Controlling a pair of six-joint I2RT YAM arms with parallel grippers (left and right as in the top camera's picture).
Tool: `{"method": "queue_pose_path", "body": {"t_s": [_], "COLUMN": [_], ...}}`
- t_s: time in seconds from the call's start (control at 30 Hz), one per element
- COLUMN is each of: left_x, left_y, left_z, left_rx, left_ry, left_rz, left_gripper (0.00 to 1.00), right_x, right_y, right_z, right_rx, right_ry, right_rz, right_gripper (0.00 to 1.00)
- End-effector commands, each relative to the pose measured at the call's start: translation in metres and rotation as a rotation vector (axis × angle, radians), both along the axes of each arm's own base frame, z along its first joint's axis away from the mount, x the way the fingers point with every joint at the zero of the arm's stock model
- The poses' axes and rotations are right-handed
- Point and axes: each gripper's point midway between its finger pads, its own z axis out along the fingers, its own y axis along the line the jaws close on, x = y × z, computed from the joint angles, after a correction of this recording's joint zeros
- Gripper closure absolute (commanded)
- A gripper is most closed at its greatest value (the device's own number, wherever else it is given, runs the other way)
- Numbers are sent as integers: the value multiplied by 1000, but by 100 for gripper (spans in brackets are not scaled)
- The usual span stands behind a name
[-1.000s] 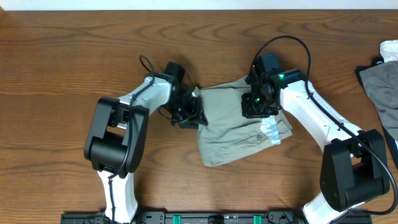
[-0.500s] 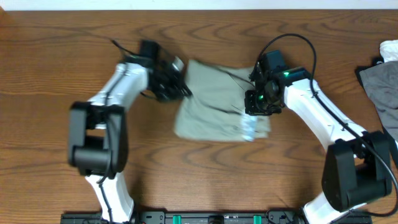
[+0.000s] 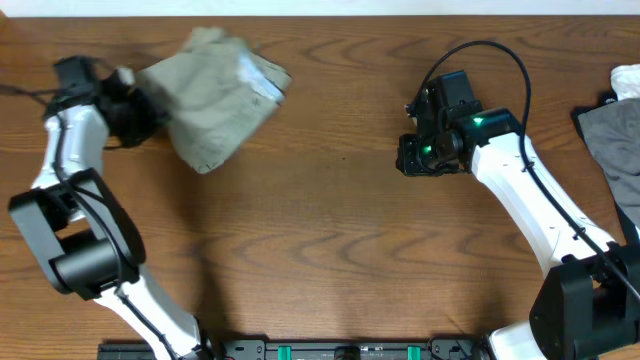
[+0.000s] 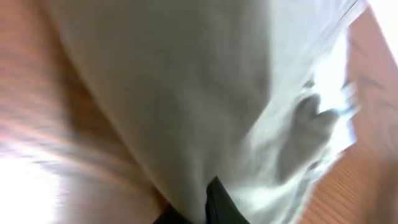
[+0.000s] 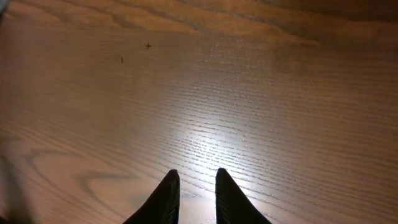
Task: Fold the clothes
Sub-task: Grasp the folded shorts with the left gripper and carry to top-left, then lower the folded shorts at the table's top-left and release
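At the far left of the table (image 3: 320, 240), the left gripper (image 3: 128, 112) sits near the back edge with its jaws fully closed on an edge of the shorts (image 3: 215, 95). In the left wrist view the pale khaki cloth spills straight out from the fingertips and fills the middle of the frame, too blurred to tell which hem or seam is pinched. The shorts are bunched rather than spread flat. Their bulk lies to the right of the left jaws, with the long axis running roughly left to right along the back of the table and one corner drooping toward the front. The bundle is at least partly lifted off the wood. Well apart to the right, across bare table, the right gripper (image 3: 418, 160) hovers with its fingers only a narrow gap apart and nothing between them, just wood grain beneath. A grey garment (image 3: 608, 130) lies at the far right edge. The left arm is plainly the nearer one, and the right would probably have to reach leftward to catch the free end for any fold.
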Motion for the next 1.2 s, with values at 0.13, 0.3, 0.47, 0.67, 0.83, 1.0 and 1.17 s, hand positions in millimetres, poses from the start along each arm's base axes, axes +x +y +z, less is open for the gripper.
{"method": "queue_pose_path", "body": {"t_s": [0.13,0.3,0.47,0.67,0.83,1.0,1.17], "left_x": [-37,-65,-67,-60,-40,-15,-17], "left_y": [10,9,-1,8,2,-23,-54], "left_z": [-26,-33,-11,11,10,-16,-50], "left_rx": [-6,12,35,154,221,291,263], "left_ry": [163,291,262,191,113,45,111], "left_rz": [-1,5,-48,-71,-146,-263,-339], "left_gripper": [59,59,75,94,94,94,94], "right_x": [4,4,4,9,13,18,14], "right_y": [2,2,2,3,4,5,7], "right_z": [11,11,11,13,14,16,16], "right_rx": [34,34,34,30,35,43,49], "right_ry": [-17,-18,-19,-43,-62,-85,-69], "right_rz": [-9,-9,-8,0,0,0,5], "right_gripper": [81,81,81,79,79,79,79]}}
